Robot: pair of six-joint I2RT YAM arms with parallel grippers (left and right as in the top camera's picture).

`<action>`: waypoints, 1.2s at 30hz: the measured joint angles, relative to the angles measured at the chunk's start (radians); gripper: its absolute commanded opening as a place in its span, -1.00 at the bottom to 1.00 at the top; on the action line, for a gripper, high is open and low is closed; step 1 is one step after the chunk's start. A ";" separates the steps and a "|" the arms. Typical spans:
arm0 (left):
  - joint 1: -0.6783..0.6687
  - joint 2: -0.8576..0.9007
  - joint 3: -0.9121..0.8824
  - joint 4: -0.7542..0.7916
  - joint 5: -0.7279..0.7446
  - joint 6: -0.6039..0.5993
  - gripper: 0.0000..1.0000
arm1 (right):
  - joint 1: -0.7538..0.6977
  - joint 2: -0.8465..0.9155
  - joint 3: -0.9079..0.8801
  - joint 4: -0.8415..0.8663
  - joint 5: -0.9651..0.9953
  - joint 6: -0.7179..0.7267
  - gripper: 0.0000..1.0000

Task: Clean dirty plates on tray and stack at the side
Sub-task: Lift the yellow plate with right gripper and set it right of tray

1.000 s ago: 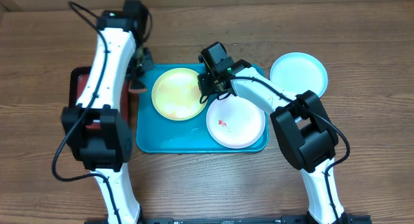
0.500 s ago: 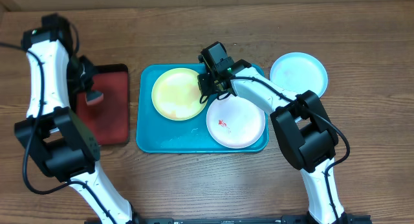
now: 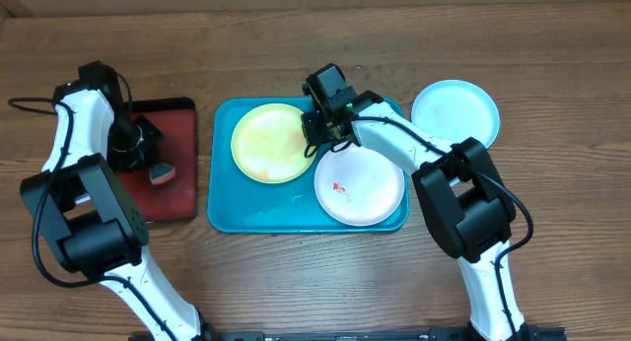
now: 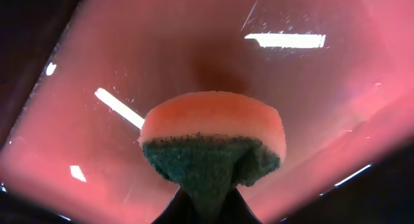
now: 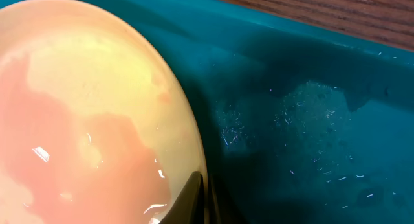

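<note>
the left jaws are clamping a sponge (image 4: 213,130), orange on top and green beneath, low over the red tray (image 3: 177,198) at the left of the desk (image 3: 552,272). the right jaws are looking pinched shut on the right rim of the yellow plate (image 3: 266,142), which is lying flat in the blue tray (image 3: 222,218). the white plate (image 3: 370,178), carrying a red smear (image 3: 338,189), is lying beside it; the blue plate (image 3: 455,111) is resting on the desk just right of the tray. both tray plates are lying rightward of the sponge, the yellow one nearest, with the right arm closer. being round, they have no long axis; the tray's is running left to right.
</note>
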 measured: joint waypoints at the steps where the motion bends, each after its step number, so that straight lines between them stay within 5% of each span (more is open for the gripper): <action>1: 0.000 0.000 0.000 -0.003 0.001 0.000 -0.69 | 0.000 0.000 0.000 0.000 0.000 0.000 -0.93; 7: 0.000 0.000 0.061 -0.105 0.030 0.060 -0.53 | 0.000 -0.002 0.000 -0.003 0.000 0.000 -0.93; 17: 0.000 -0.001 0.426 -0.296 0.072 0.137 -0.38 | 0.039 -0.114 0.000 -0.071 0.109 -0.017 -0.93; 18: 0.000 -0.002 0.446 -0.298 0.075 0.137 -0.10 | 0.054 -0.139 0.000 -0.078 0.146 -0.025 -0.93; 20: 0.000 -0.005 0.464 -0.299 0.080 0.140 1.00 | 0.095 -0.198 0.000 -0.087 0.240 -0.052 -0.93; 26: 0.000 -0.005 0.467 -0.303 0.088 0.136 1.00 | 0.260 -0.318 0.009 -0.069 0.668 -0.202 -0.92; 31: 0.000 -0.005 0.467 -0.304 0.091 0.136 1.00 | 0.397 -0.326 0.011 0.114 1.101 -0.396 -0.92; 36: 0.000 -0.005 0.467 -0.304 0.091 0.136 1.00 | 0.460 -0.326 0.012 0.284 1.330 -0.620 -0.93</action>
